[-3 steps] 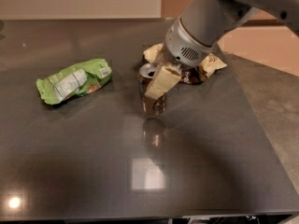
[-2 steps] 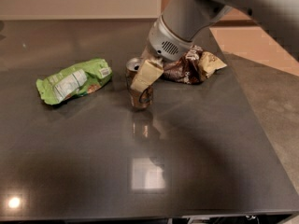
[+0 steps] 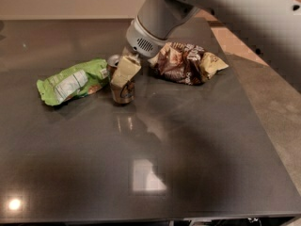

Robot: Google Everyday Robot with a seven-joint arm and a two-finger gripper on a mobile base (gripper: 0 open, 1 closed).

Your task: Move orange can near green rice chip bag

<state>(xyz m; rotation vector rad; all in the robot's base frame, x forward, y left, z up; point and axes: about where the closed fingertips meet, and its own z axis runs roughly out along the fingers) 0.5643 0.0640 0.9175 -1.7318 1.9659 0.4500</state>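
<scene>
At bag (image 3: pixel 70 81) edge, gripper (image 3: pixel 121 74) around can (image 3: pixel 123 93)

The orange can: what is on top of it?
The gripper clamps the orange can from above; one cream finger covers its front. Part of the silver top shows; the rest and the far finger are hidden.
</scene>
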